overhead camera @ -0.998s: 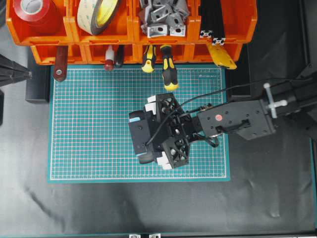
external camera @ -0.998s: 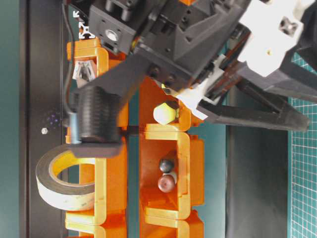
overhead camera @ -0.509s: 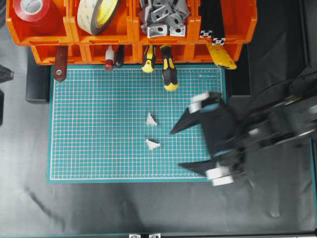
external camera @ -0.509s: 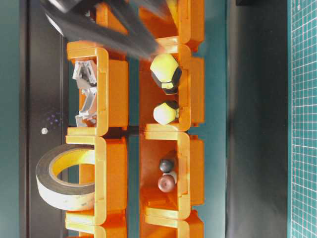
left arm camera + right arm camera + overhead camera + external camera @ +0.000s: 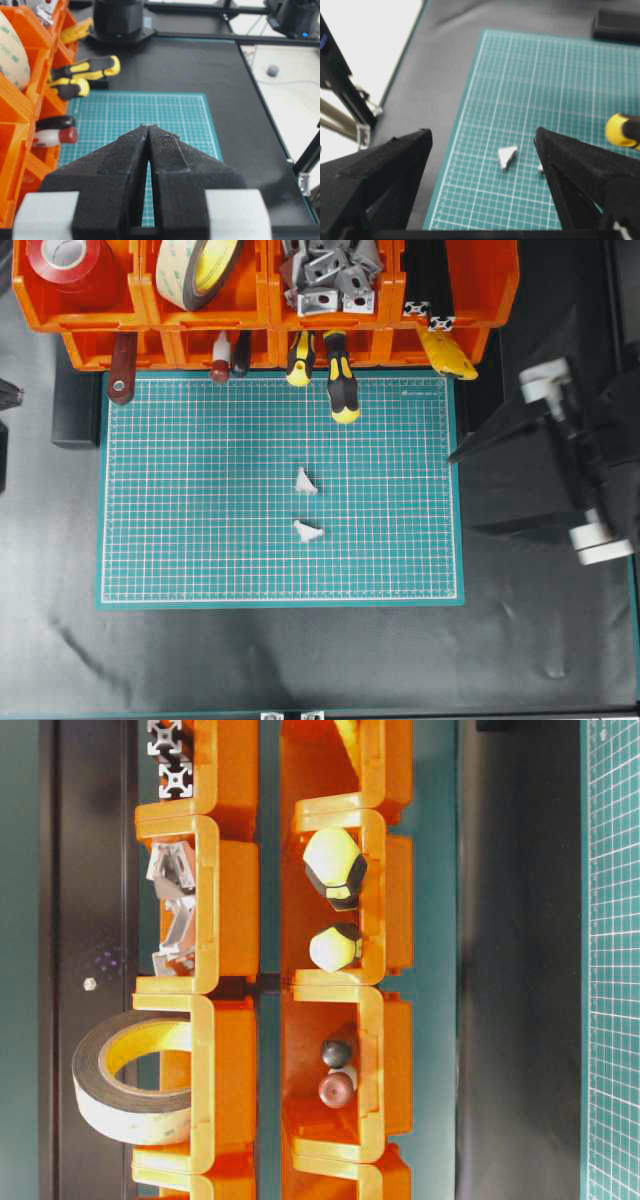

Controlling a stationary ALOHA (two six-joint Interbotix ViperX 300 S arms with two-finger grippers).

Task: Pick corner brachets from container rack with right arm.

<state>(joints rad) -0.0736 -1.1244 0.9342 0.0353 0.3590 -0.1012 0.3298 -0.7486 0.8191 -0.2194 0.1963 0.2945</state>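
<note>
The orange container rack point(image 5: 265, 310) runs along the far edge. One upper bin holds a pile of silver-grey corner brackets point(image 5: 325, 275), which also show in the table-level view point(image 5: 172, 905). Two loose brackets lie mid-mat, one point(image 5: 305, 481) just beyond the other point(image 5: 308, 531). My right gripper point(image 5: 462, 492) is open and empty, at the mat's right edge over black cloth. In the right wrist view its jaws point(image 5: 481, 132) frame one bracket point(image 5: 507, 156); the other point(image 5: 540, 169) is half hidden by the right finger. My left gripper point(image 5: 150, 126) is shut and empty.
The green cutting mat point(image 5: 180, 540) lies on black cloth. The rack also holds a red tape roll point(image 5: 70, 262), a beige tape roll point(image 5: 200, 268), black slotted bars point(image 5: 428, 285), yellow-black screwdrivers point(image 5: 340, 390) and a red-handled tool point(image 5: 122, 370) jutting over the mat's far edge.
My right gripper has swung from mid-mat off to the right edge with its jaws open. Two brackets that it covered now lie bare on the mat.
</note>
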